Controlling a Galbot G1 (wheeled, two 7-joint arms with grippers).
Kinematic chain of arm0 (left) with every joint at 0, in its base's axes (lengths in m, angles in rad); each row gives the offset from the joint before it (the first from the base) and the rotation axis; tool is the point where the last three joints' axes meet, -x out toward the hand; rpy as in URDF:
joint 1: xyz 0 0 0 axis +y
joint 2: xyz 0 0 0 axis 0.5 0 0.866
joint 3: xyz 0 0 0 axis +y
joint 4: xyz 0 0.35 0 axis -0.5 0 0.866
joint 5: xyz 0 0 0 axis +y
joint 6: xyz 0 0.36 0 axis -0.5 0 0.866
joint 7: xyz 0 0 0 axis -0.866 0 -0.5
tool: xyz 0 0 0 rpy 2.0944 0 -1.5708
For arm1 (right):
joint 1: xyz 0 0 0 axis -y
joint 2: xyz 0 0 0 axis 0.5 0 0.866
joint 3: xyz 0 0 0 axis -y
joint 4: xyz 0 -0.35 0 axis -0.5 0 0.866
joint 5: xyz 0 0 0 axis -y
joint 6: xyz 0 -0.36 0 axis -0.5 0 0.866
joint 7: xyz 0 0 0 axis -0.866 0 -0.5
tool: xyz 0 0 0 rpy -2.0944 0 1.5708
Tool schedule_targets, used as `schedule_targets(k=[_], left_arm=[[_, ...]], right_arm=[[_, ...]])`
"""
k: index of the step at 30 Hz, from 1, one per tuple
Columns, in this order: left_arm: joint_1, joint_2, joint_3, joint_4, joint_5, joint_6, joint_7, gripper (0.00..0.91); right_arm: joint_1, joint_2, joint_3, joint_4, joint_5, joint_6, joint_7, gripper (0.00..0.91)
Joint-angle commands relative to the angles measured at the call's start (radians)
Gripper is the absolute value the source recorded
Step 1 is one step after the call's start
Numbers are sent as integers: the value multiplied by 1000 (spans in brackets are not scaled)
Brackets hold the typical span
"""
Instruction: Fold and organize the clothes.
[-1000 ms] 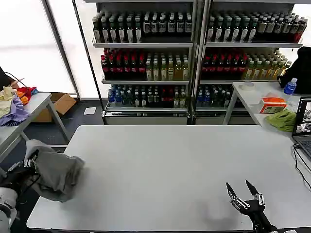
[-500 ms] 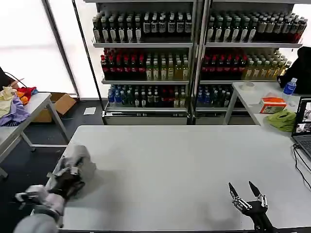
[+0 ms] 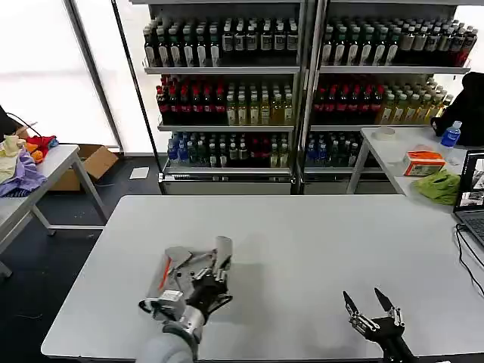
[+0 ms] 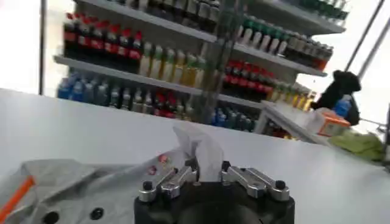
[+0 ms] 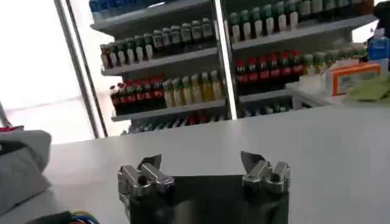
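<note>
Carrying a light grey collared polo shirt with an orange-lined placket (image 3: 189, 266) over the white bench (image 3: 302, 242), with the left hand (image 3: 198, 281) pinched shut on a fold of it. Seen from the left wrist: a small peak of grey cloth (image 4: 201, 152) standing up between the closed fingers (image 4: 173, 181), the rest of the garment spread to one side on the bench top, orange strip (image 4: 15, 192) and dark buttons showing.

Probable risk from here: only a thin pinch of fabric held, so slipping out possible if dragged fast, the weight of the trailing cloth pulling against the grip. Also bunching: shirt gathered in a lump around the hand, not flat, so folding from this state likely to give a crooked result; needs laying out and smoothing first. Snagging of cloth on the fingers at release also possible, as the fabric sits deep between them.

Position of shirt relative to the left hand: directly in and around it, draped just beyond the fingers, touching the bench, at the near left part of the bench. Right hand (image 3: 372, 311) waiting at the near right edge, fingers spread apart, holding nothing, well apart from the shirt.
</note>
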Motion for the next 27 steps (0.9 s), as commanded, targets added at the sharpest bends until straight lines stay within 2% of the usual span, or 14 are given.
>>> schedule_targets(k=[1, 4, 9, 10, 16, 19, 25, 26, 27], left_arm=[[-98, -56, 185, 11, 83, -51, 93, 907], [-86, -51, 139, -30, 64, -63, 101, 907], [-45, -28, 20, -95, 55, -67, 121, 907], [-17, -19, -26, -138, 59, -70, 124, 907], [100, -2, -269, -189, 92, -95, 157, 907], [132, 2, -377, -185, 137, -113, 175, 907], [164, 5, -488, -173, 179, -153, 196, 907], [171, 5, -497, -176, 176, -154, 197, 907], [183, 3, -503, -181, 175, -158, 199, 907]], right_arm=[[104, -40, -129, 67, 17, -204, 84, 907], [159, -36, -174, 70, 30, -239, 112, 907], [237, -38, -228, 64, 104, -289, 158, 907], [280, -39, -268, 47, 141, -305, 189, 907], [476, 15, -487, -47, 159, -349, 341, 907], [542, 28, -557, -95, 167, -403, 339, 907], [607, 36, -626, -229, 171, -416, 358, 907], [608, 35, -632, -235, 173, -418, 362, 736], [609, 36, -634, -242, 173, -423, 366, 524]])
